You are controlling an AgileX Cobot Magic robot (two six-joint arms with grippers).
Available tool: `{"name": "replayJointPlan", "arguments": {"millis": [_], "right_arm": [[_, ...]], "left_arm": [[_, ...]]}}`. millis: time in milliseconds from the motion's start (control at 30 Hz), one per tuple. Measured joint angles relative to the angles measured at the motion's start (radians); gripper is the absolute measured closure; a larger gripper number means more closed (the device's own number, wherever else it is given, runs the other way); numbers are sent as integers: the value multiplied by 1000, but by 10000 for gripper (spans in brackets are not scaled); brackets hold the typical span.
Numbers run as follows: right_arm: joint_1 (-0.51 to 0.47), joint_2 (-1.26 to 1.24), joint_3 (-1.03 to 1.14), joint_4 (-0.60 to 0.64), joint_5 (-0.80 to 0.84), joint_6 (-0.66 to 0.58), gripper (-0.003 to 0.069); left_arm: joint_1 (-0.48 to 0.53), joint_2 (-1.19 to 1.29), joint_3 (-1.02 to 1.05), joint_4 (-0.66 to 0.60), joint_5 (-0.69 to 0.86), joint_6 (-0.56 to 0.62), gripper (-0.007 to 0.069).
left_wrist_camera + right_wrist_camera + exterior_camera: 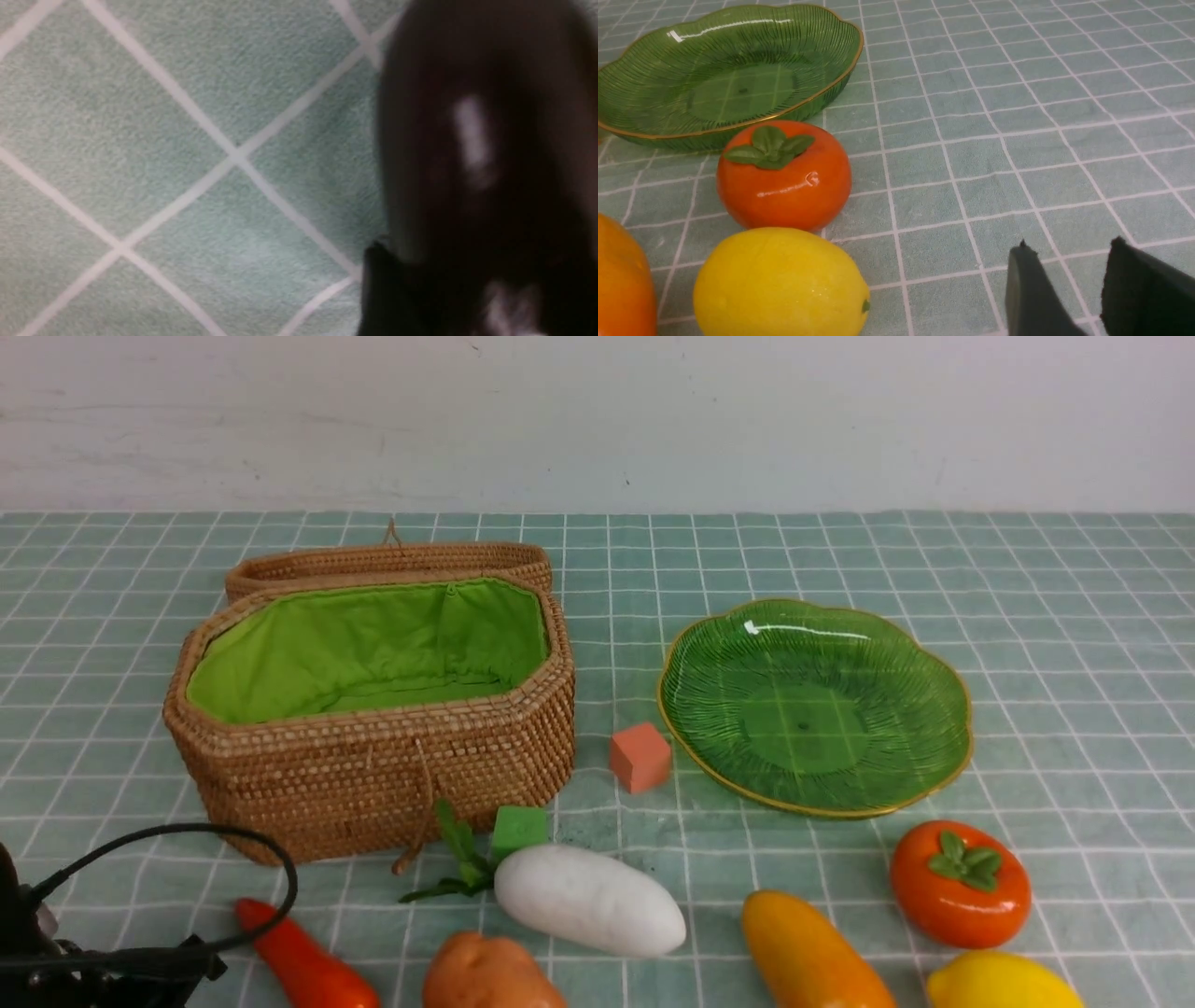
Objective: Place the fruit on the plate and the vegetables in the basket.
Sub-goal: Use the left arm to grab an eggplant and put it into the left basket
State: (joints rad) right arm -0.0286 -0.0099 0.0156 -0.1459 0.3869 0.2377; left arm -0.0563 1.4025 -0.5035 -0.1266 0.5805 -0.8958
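The wicker basket [373, 775] stands open at the left, its green lining empty and its lid tipped back. The green glass plate [709, 658] is empty; it also shows in the right wrist view [640, 133]. Along the near edge lie the red chili [308, 971], potato [490, 975], white radish [588, 901], mango [808, 957], persimmon [962, 887] and lemon [1004, 982]. The right wrist view shows the persimmon [784, 179], the lemon [780, 282] and the mango's edge [621, 284]. My right gripper [1070, 245] is open and empty, low over the cloth, apart from the lemon. My left arm [93, 971] is at the near left by the chili; its wrist view shows a dark, glossy object at the gripper and the checked cloth.
A salmon-orange cube [640, 757] sits between basket and plate. A small green cube [519, 828] sits by the basket's front, next to the radish leaves. A black cable [271, 859] loops up from my left arm. A white wall bounds the far table edge.
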Motion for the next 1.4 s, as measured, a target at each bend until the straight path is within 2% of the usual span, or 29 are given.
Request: {"name": "replayJointPlan", "arguments": {"millis": [133, 367, 467, 567, 733, 967, 1033, 1167, 1267, 1400], "right_arm": [[0, 0, 0, 0, 0, 0, 419], [0, 0, 0, 0, 0, 0, 419], [0, 0, 0, 0, 0, 0, 419], [0, 0, 0, 0, 0, 0, 419], [0, 0, 0, 0, 0, 0, 419], [0, 0, 0, 0, 0, 0, 419], [0, 0, 0, 0, 0, 0, 419], [0, 0, 0, 0, 0, 0, 419], [0, 0, 0, 0, 0, 0, 419], [0, 0, 0, 0, 0, 0, 419]], "left_arm": [[0, -60, 3, -26, 10, 66, 263], [0, -273, -175, -65, 225, 121, 263], [0, -321, -319, -119, 227, 123, 263], [0, -324, -439, -156, 166, 124, 263], [0, -185, -641, -240, -16, 95, 263], [0, 162, -839, -317, -6, 92, 256], [0, 245, -902, -333, 33, 92, 228], [0, 359, -1016, -344, 154, 122, 71], [0, 379, -1062, -344, 214, 167, -15], [0, 368, -1095, -342, 268, 247, -34]]}}
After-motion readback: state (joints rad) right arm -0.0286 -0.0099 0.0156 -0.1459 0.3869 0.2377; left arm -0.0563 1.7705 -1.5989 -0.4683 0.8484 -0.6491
